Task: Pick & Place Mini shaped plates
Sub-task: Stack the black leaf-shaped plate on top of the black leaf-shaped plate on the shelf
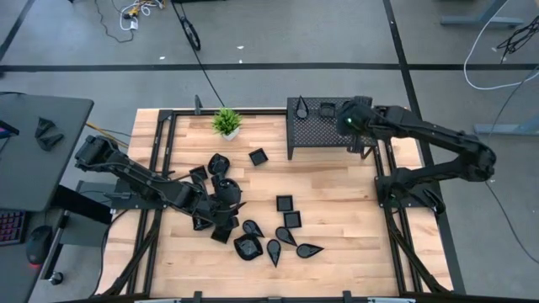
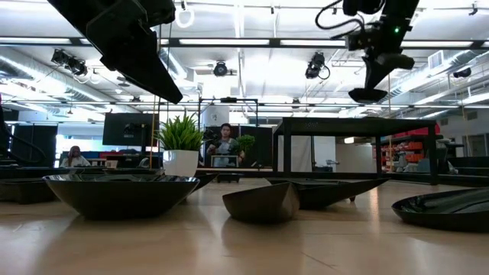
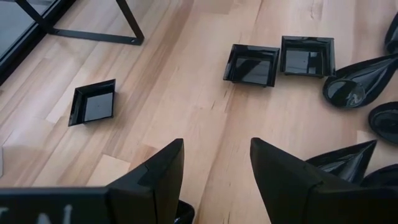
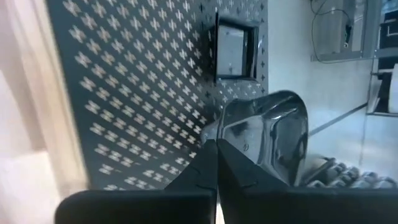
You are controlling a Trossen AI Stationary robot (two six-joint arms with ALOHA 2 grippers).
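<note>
From above, I see my right gripper (image 1: 352,119) over the rack (image 1: 320,126), my left gripper (image 1: 221,202) among the scattered plates (image 1: 285,203). Low view shows a rounded dish (image 2: 367,95) hanging from the right gripper. Left wrist: fingers (image 3: 155,174) wide apart, empty; three square plates (image 3: 93,102) ahead. Right wrist: jaws pinched on that dish (image 4: 267,137); one square plate (image 4: 233,53) sits on the rack.

We counted one table (image 1: 354,210), one rack (image 1: 320,135), one plant (image 1: 226,123) and two arms (image 1: 126,168). On the rack there were two plates: one teardrop (image 1: 301,107) and one square (image 1: 327,108). One rounded plate (image 4: 273,137) showed over it. On the open table we made out three squares, four teardrops and one rounded plate. The heap (image 1: 215,194) toward the left edge we could not count. Two people (image 2: 224,145) showed beyond.
</note>
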